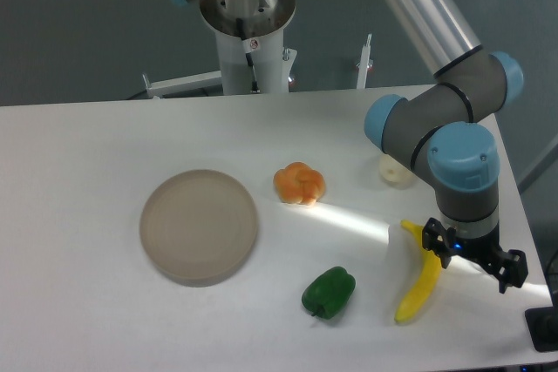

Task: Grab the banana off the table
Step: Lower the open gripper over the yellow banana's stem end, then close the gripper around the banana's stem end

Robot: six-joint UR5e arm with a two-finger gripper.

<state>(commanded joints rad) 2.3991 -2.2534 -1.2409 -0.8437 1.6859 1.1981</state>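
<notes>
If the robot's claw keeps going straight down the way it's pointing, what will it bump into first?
Probably the banana. The gripper points down at the table and sits right over the banana's upper part. From this one view, depth is unclear, so it might just miss and meet the white tabletop.

The banana (pixel 420 283) is bright yellow, the pepper (pixel 329 293) green, the bun (pixel 299 184) orange, the plate (pixel 199 226) beige-grey, the bench (pixel 105 145) white; the claw (pixel 475 260) looks black.

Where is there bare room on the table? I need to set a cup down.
The table is bare left of the plate and along the back edge. It is crowded at the right, where the gripper hangs by the banana, near the green pepper.
</notes>
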